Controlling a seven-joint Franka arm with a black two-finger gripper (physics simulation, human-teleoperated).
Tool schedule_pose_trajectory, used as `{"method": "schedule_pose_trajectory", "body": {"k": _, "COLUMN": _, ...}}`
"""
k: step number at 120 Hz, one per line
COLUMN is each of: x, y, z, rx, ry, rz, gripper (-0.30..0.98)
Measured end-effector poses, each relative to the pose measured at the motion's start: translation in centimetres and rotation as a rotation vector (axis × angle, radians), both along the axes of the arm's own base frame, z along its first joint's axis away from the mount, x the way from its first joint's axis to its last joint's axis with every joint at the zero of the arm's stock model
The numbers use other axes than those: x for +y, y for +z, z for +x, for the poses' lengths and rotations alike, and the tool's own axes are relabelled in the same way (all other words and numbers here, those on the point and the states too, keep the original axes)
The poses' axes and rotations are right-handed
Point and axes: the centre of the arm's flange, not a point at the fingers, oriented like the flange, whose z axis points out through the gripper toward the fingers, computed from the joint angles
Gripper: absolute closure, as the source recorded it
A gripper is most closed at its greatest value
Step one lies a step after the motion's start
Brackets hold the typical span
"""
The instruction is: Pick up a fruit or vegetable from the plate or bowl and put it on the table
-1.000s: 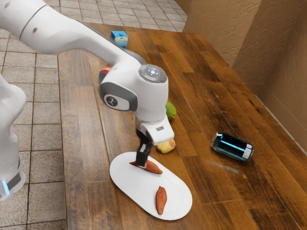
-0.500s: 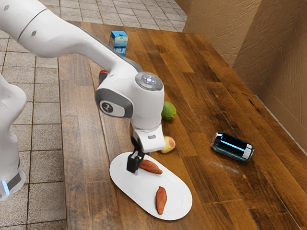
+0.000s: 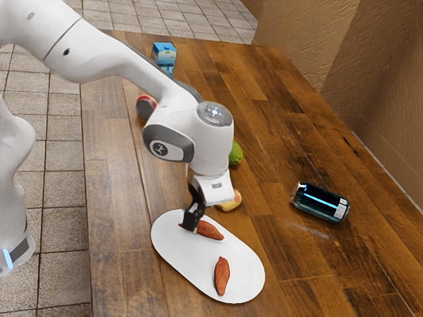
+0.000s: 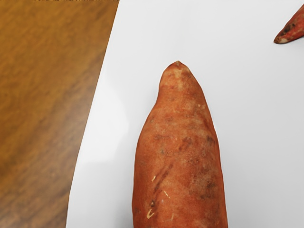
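My gripper (image 3: 192,220) is low over the end of the white oval plate (image 3: 168,246) nearer the arm, at one end of a sweet potato (image 3: 210,230); whether it touches it I cannot tell. In the wrist view that sweet potato (image 4: 180,152) lies lengthwise under the hand, large at the lower edge, on the white plate (image 4: 256,133). A second sweet potato (image 3: 222,276) rests on the plate's other half, and its tip (image 4: 290,32) appears in the wrist view. How the fingers stand is hidden by the viewing angle.
Beyond the plate, on the wooden table (image 3: 277,251), lie a yellowish-red fruit (image 3: 231,201) and a green fruit (image 3: 236,154). A dark bottle (image 3: 320,202) lies toward the exterior view's right. Farther back are a red-and-grey round object (image 3: 145,107) and a blue milk carton (image 3: 164,57).
My hand first shifted toward the exterior view's left and uncovered more of the sweet potato, then came back toward the right, over its end. The sweet potatoes and plate have not visibly moved.
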Motion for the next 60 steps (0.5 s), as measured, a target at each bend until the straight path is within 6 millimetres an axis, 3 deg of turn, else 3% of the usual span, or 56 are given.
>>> {"method": "schedule_pose_trajectory", "body": {"k": 21, "x": 0.6, "y": -1.1, "z": 0.9, "rx": -0.002, "ry": -0.002, "rz": 0.001, "gripper": 0.00}}
{"method": "schedule_pose_trajectory", "body": {"k": 60, "x": 0.2, "y": -1.3, "z": 1.3, "rx": -0.022, "ry": -0.027, "rz": -0.009, "gripper": 0.00}}
